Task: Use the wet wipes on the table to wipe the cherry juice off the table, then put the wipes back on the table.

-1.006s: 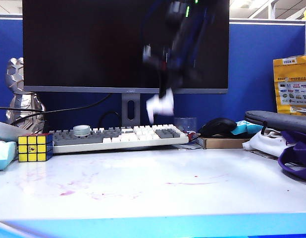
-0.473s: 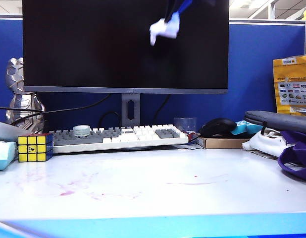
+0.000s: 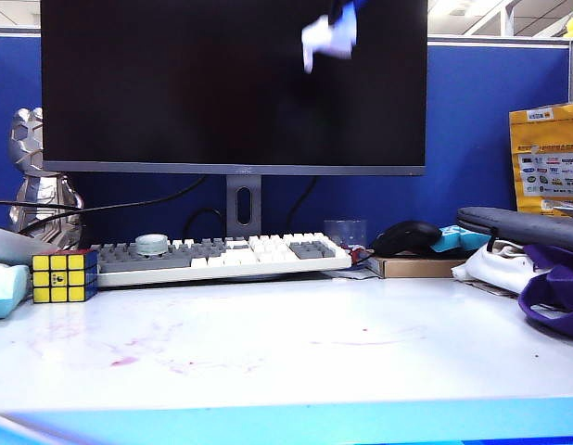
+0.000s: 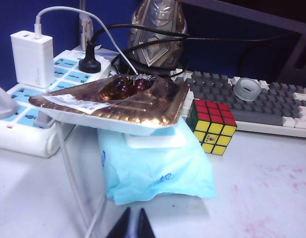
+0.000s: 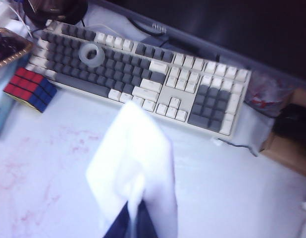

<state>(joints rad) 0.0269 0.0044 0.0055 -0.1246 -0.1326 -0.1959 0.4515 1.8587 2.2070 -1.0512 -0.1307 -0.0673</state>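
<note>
One wipe lifted, no juice yet wiped.

Inspection finds the right gripper (image 5: 134,218) clamped on the wet wipes (image 3: 329,37), held high in front of the monitor (image 3: 175,83), well above the table (image 3: 435,371). The cherry juice (image 3: 124,361) lies in pink smears toward the table's front left corner, with a thin streak (image 3: 356,343) right of centre. The pickup step appears done; the next move calls for bringing the wipe down onto the left smears and rubbing across them. The left gripper (image 4: 132,225) has its jaws together, holding nothing, low near the table's left edge. One gold tray (image 4: 143,106) there holds dark cherries (image 4: 124,87), resting on a blue packet (image 4: 153,168).
</note>
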